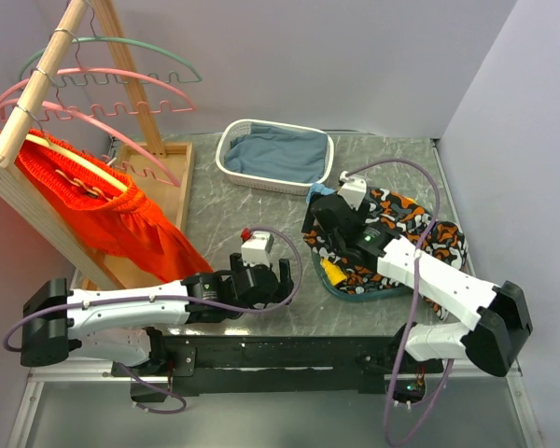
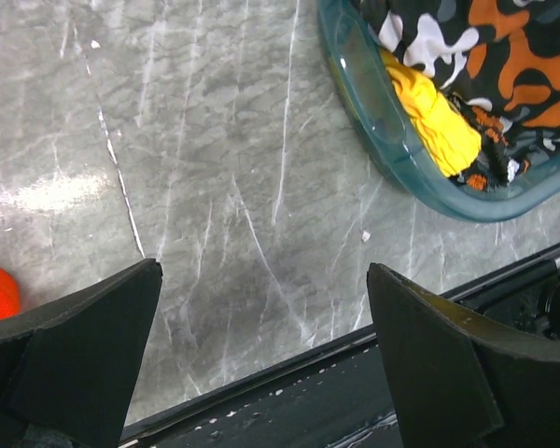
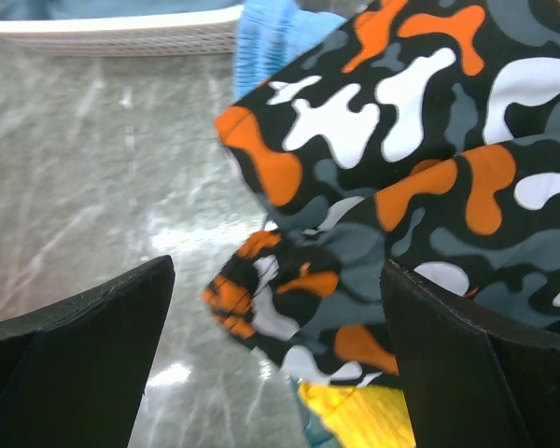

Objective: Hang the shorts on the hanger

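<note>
Grey marble-look table [image 1: 261, 196], and on its left a wooden rack [image 1: 47, 70] with a bright orange garment [image 1: 93, 215] draped over the low end. The shorts [image 3: 429, 140] are way over on the right, piled in a teal bin [image 2: 392, 140], well apart from the rack. A white basket [image 1: 233, 168] with blue cloth sits behind. The pink hanger [image 1: 103, 71] hangs high on the rack beside a green one. The right gripper [image 3: 278, 266] is spread wide right over the shorts' edge, gripping nothing. The left gripper [image 2: 261, 271] gapes over bare table, also empty. There's a little yellow cloth [image 2: 429, 112] tucked in the bin.
</note>
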You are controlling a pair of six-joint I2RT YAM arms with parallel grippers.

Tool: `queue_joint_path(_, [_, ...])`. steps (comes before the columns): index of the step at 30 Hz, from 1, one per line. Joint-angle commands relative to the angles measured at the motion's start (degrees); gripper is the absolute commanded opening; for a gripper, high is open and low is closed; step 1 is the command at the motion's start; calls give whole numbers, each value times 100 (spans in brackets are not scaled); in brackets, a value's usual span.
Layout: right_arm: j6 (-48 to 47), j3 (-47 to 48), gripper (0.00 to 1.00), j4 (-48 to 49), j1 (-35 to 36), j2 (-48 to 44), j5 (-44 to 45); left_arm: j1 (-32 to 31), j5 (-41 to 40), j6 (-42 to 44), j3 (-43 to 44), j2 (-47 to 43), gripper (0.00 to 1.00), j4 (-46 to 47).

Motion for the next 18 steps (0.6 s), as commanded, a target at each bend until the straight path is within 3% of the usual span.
queue_joint_path(1, [-266,240,97,9,-227,273,-79,37,-251,-166,307,15,96,-262])
queue_joint_path(6, [-266,284,88,-201,-227,607,-97,133,-269,-253,315,-3,96,-341])
queue_joint_path(7, [-257,267,76,-298,-228,564,-45,151,-278,-280,342,-2,96,-402])
queue_joint_path(9, [-274,109,62,-272,-227,380,-35,204,-287,-298,359,-2,97,-420])
queue_joint_path(10, [-309,56,46,-246,-262,135,-61,230,-278,-298,351,-11,97,-420])
queue_joint_path(12, [-371,29,26,-376,-350,-121,-132,327,-251,-289,351,-29,97,-359])
queue_joint_path(13, [-363,55,8,-482,-377,-366,-88,379,-243,-324,394,-29,96,-367])
queue_joint_path(14, [-354,90,0,-588,-403,-525,43,458,-217,-315,403,-46,97,-324])
queue_joint_path(18, [-397,344,0,-1018,-465,-1421,281,599,117,-87,543,-29,96,19])
